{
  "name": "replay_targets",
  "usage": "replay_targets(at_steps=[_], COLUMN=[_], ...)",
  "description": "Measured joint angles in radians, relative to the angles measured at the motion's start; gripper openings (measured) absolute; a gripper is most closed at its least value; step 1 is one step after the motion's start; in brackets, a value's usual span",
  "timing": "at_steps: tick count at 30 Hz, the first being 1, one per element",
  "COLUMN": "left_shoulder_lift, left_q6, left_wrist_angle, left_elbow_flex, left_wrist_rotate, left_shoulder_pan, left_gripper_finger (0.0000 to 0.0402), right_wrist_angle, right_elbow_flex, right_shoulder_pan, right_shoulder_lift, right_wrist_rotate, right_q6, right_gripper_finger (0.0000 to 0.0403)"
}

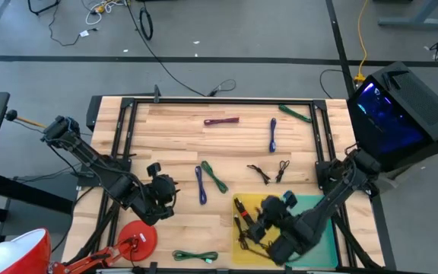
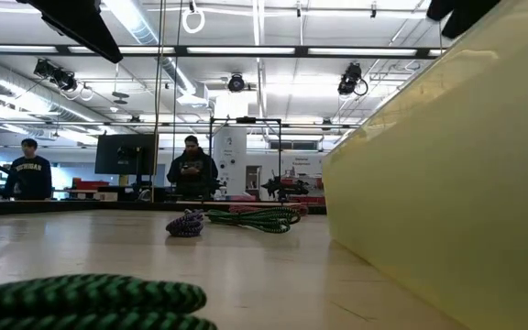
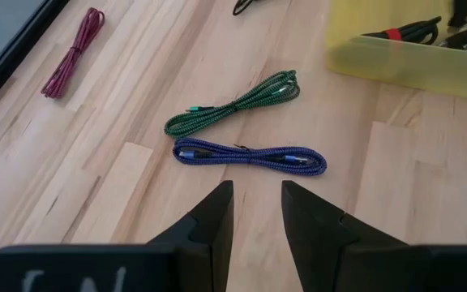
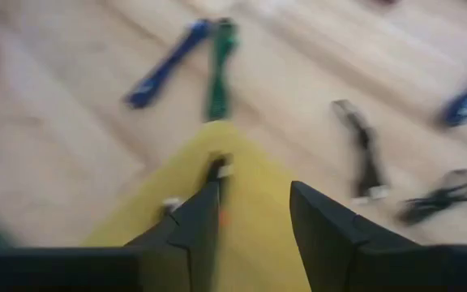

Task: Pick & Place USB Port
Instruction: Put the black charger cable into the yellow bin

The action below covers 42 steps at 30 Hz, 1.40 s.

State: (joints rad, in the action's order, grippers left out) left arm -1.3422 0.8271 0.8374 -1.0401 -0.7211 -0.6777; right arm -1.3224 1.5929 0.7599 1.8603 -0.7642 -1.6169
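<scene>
A: Two dark arms are over the pale wooden counter [image 1: 181, 152]. The right gripper [image 1: 243, 228] hangs above the shallow yellow plastic tray [image 1: 243, 256] at about five o'clock on the counter, and in its wrist view the fingers [image 4: 197, 219] stand apart with nothing between them.

B: And the cables?

A: A dark bundled cable [image 1: 241, 225] lies in the tray, just beside those fingers. Out on the wood, a braided blue cable [image 1: 201, 183] and a braided green cable [image 1: 215, 176] lie side by side near the counter's middle.

B: Where is the left arm?

A: The left gripper [image 1: 167, 199] sits at about seven o'clock, pointing toward that blue and green pair. Its fingers [image 3: 217, 212] are parted a little and hold nothing; the blue cable lies just ahead of them.

B: Anything else on the counter?

A: A maroon cable [image 1: 221, 120] and a second blue cable [image 1: 273, 134] lie toward twelve o'clock, a second green cable [image 1: 295, 113] toward one o'clock, two black cables [image 1: 271, 173] just right of centre, and another green coil [image 1: 195, 256] at six o'clock. A flat red disc [image 1: 138, 235] sits at seven o'clock.
</scene>
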Motion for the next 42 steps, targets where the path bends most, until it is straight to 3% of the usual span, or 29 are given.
replay_targets(at_steps=[8, 19, 23, 29, 35, 42], left_shoulder_lift=[0.000, 0.000, 0.000, 0.000, 0.000, 0.000], left_q6=[0.000, -0.057, -0.100, -0.138, -0.182, -0.186], left_wrist_angle=[-0.001, -0.002, -0.002, -0.002, 0.001, 0.003], left_elbow_flex=[0.000, 0.000, 0.000, 0.000, 0.000, 0.000], left_wrist_rotate=[0.011, 0.011, 0.008, -0.007, -0.046, -0.071], left_shoulder_pan=[0.000, 0.000, 0.000, 0.000, -0.001, 0.000], left_gripper_finger=[0.0112, 0.0112, 0.0112, 0.0112, 0.0112, 0.0112], right_wrist_angle=[-0.178, -0.204, -0.137, 0.058, 0.265, 0.297], right_elbow_flex=[0.000, -0.045, -0.160, -0.323, -0.397, -0.443], right_shoulder_pan=[-0.186, -0.531, -0.688, -0.860, -0.911, -0.883], right_shoulder_lift=[-0.001, -0.012, -0.035, -0.046, -0.047, -0.047], right_wrist_rotate=[0.092, 0.176, 0.214, 0.353, 0.601, 0.652], right_q6=[0.100, 0.505, 0.636, 0.841, 1.049, 1.099], right_gripper_finger=[0.0153, 0.0153, 0.0153, 0.0153, 0.0153, 0.0153])
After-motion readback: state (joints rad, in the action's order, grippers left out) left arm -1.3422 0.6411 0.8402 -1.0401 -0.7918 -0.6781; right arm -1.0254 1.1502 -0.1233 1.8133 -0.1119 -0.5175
